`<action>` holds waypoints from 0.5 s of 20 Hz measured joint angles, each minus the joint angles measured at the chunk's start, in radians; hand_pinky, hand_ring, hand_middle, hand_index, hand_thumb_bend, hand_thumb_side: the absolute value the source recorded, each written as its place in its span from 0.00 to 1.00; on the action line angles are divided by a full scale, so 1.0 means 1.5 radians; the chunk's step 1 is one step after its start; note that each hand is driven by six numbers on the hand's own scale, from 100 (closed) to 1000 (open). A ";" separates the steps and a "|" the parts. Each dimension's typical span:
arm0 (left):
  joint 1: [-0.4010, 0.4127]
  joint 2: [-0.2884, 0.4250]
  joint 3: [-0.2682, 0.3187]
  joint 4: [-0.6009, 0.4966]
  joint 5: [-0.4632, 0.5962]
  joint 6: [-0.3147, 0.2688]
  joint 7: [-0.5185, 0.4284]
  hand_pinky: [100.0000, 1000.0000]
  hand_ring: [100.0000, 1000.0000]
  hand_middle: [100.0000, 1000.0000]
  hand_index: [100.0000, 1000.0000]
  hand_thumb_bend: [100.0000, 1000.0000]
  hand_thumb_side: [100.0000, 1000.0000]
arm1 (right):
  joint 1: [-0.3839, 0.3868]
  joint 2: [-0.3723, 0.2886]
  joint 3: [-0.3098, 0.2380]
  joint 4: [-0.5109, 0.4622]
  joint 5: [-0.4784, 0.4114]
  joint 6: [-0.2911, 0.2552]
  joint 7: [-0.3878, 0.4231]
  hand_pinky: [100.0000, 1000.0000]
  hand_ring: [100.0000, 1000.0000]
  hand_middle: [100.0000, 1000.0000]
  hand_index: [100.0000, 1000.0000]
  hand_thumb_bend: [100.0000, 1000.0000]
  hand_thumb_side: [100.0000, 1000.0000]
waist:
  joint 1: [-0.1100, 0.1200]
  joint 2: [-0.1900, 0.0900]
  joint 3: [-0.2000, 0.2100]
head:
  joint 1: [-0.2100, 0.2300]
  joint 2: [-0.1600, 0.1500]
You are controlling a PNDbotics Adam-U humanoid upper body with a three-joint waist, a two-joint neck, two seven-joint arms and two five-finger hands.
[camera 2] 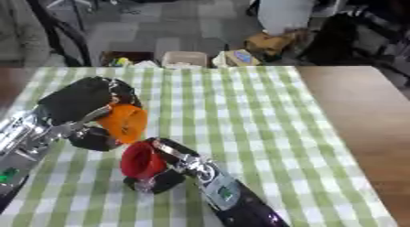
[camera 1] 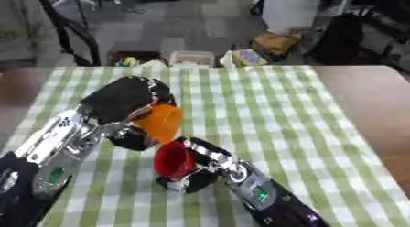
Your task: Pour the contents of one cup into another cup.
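My left hand [camera 1: 120, 100] is curled round an orange cup [camera 1: 160, 121] and holds it tipped, mouth slanting down toward the red cup. Just below it, my right hand [camera 1: 196, 173] is curled round a red cup [camera 1: 173, 159], which leans with its mouth toward the left. The two cups nearly touch, the orange rim just above the red one. Both are over the green checked cloth [camera 1: 264, 111], left of the middle. I cannot see what is inside either cup.
The wooden table [camera 1: 368, 93] shows bare at the right of the cloth. Beyond the far edge stand boxes and bins [camera 1: 192, 58] on the floor, and a chair frame [camera 1: 76, 34] at the back left.
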State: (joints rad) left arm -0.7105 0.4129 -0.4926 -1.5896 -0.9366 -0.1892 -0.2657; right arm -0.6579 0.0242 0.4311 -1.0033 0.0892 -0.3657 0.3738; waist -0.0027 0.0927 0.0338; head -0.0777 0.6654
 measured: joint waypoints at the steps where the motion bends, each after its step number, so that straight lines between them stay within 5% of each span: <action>1: -0.001 -0.001 -0.001 0.002 -0.006 -0.002 0.001 0.42 0.29 0.23 0.47 0.00 0.00 | 0.001 0.000 0.000 0.000 0.000 0.000 0.000 0.51 0.37 0.30 0.54 0.00 0.00 | 0.000 0.000 0.000 | 0.000 0.000; 10: -0.012 -0.002 -0.003 0.013 -0.054 -0.026 -0.008 0.43 0.28 0.22 0.46 0.00 0.00 | 0.005 0.000 -0.002 0.000 -0.002 -0.002 0.003 0.51 0.37 0.30 0.54 0.00 0.00 | 0.000 -0.001 -0.002 | -0.001 0.000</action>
State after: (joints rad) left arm -0.7286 0.4105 -0.4965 -1.5707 -1.0176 -0.2285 -0.2773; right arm -0.6508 0.0244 0.4278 -1.0033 0.0867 -0.3694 0.3782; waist -0.0027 0.0909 0.0302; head -0.0784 0.6654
